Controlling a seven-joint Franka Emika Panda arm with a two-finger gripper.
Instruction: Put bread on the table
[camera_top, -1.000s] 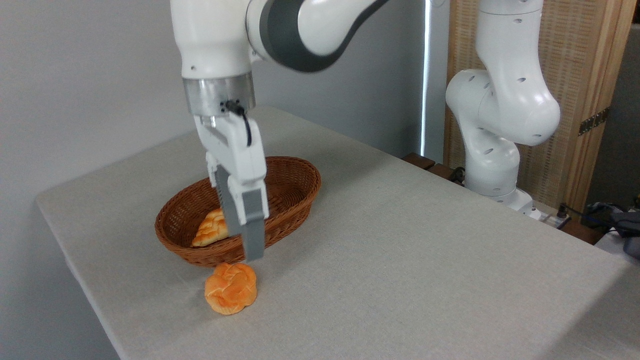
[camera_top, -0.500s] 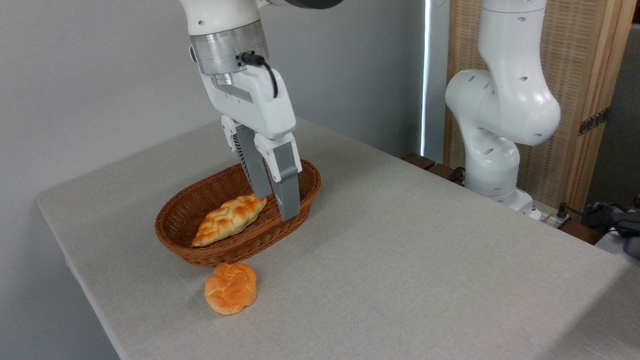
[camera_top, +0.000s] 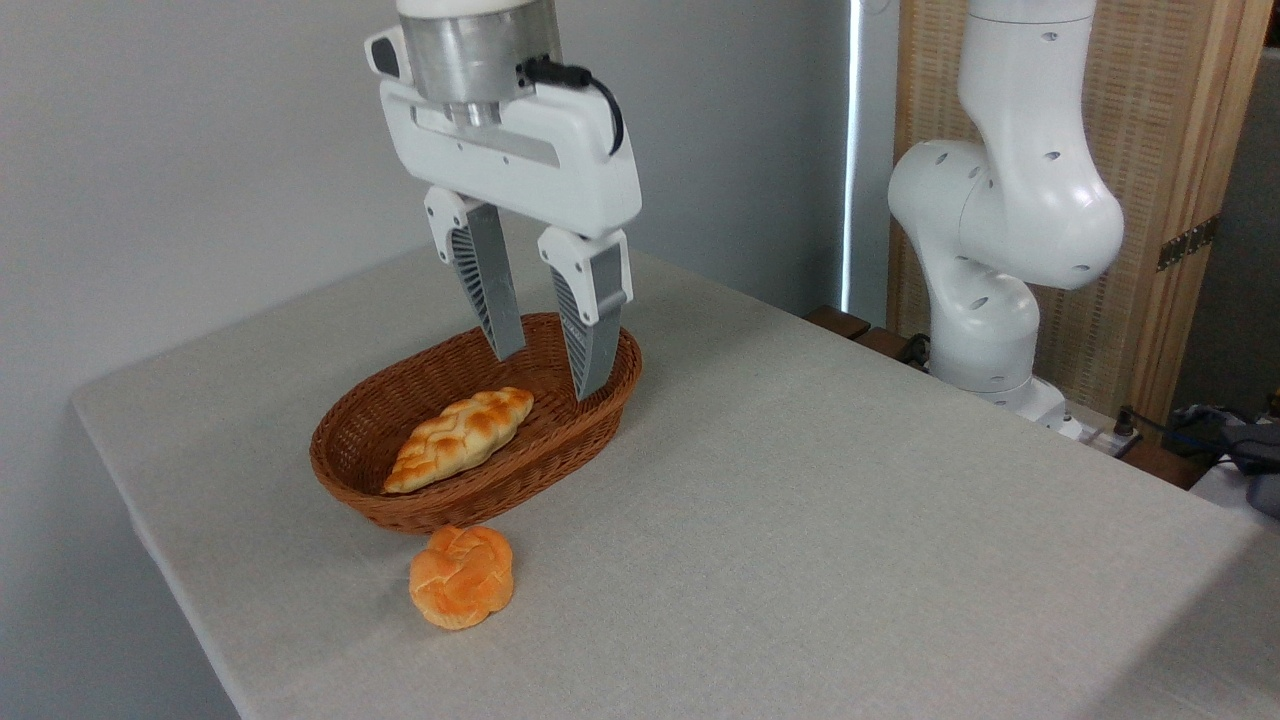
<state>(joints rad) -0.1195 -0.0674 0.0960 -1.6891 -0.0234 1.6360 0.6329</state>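
Your bun (camera_top: 461, 577) sits on the desk (camera_top: 800, 520) just in front of the basket (camera_top: 350, 470), so it looks done, and your end effector (camera_top: 550, 370) hangs spread and empty above the basket, clear of the loaf (camera_top: 458, 438).
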